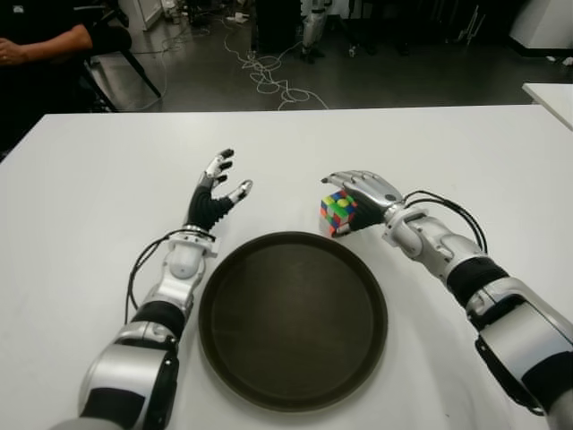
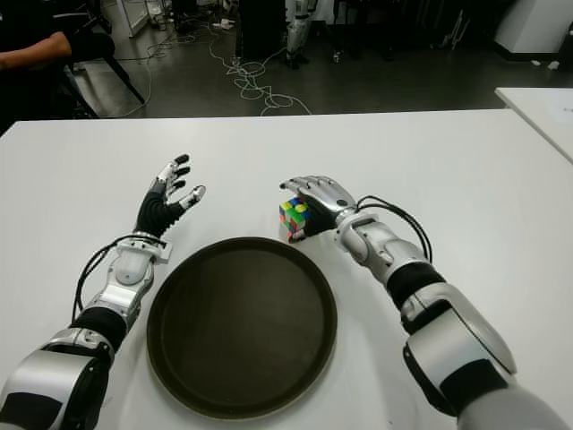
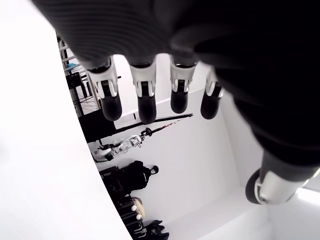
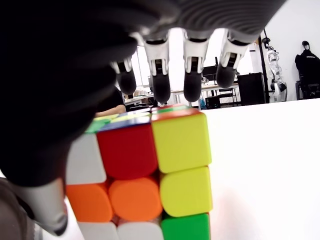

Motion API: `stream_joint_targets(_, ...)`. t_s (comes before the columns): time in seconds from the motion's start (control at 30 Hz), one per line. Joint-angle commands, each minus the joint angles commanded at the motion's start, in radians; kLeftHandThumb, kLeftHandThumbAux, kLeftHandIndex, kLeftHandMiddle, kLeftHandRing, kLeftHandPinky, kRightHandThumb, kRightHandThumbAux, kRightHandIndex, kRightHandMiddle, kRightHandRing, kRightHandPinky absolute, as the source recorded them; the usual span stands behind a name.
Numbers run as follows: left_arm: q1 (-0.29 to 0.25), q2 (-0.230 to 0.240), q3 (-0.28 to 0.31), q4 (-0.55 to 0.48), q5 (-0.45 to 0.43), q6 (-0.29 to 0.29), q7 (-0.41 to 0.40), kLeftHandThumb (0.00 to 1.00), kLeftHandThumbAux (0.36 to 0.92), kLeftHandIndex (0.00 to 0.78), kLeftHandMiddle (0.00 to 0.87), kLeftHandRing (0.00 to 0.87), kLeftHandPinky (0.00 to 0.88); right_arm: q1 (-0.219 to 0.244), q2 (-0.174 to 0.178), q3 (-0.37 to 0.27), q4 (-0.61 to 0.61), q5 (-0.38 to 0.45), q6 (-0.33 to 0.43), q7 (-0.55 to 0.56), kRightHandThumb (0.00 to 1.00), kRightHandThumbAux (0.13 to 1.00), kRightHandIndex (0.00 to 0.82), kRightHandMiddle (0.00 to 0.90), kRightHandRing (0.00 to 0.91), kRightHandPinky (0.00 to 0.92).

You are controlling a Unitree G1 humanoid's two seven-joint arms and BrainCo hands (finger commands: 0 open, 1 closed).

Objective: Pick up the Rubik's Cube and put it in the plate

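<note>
The Rubik's Cube (image 1: 337, 212) stands on the white table (image 1: 107, 179), just beyond the far right rim of the round dark plate (image 1: 269, 331). My right hand (image 1: 365, 191) reaches over it from the right. In the right wrist view its fingers (image 4: 192, 80) stretch straight out above the cube (image 4: 150, 170), and the thumb (image 4: 45, 205) hangs beside one face. I see no finger pressed on the cube. My left hand (image 1: 219, 184) is held up left of the plate, fingers spread, holding nothing.
A person's arm (image 1: 45, 40) shows at the far left beyond the table. Cables (image 1: 269, 76) lie on the dark floor behind the table's far edge. The corner of a second white table (image 1: 551, 90) stands at the right.
</note>
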Motion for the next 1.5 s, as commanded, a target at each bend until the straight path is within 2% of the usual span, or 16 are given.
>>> stream_joint_targets(0.37, 0.001, -0.004, 0.006, -0.002, -0.012, -0.006, -0.009, 0.043, 0.556, 0.038, 0.068, 0.079, 0.117, 0.006, 0.004, 0.006, -0.011, 0.0, -0.008, 0.034, 0.0, 0.712, 0.119, 0.11, 0.115, 0.116)
stream_joint_targets(0.73, 0.003, -0.001, 0.003, -0.005, -0.007, -0.006, -0.005, 0.035, 0.589, 0.026, 0.051, 0.074, 0.127, 0.014, 0.012, 0.013, -0.023, -0.002, 0.004, 0.073, 0.0, 0.723, 0.129, 0.125, 0.131, 0.138)
stream_joint_targets(1.27, 0.007, -0.002, 0.001, -0.01, -0.004, -0.021, 0.002, 0.029, 0.582, 0.03, 0.055, 0.069, 0.112, 0.019, 0.015, 0.028, -0.031, -0.013, 0.013, 0.09, 0.0, 0.709, 0.142, 0.149, 0.147, 0.137)
stream_joint_targets(1.5, 0.012, 0.0, -0.001, -0.016, -0.002, -0.023, 0.003, 0.011, 0.558, 0.016, 0.044, 0.071, 0.128, 0.022, 0.015, 0.033, -0.036, -0.012, 0.014, 0.087, 0.0, 0.709, 0.142, 0.157, 0.154, 0.143)
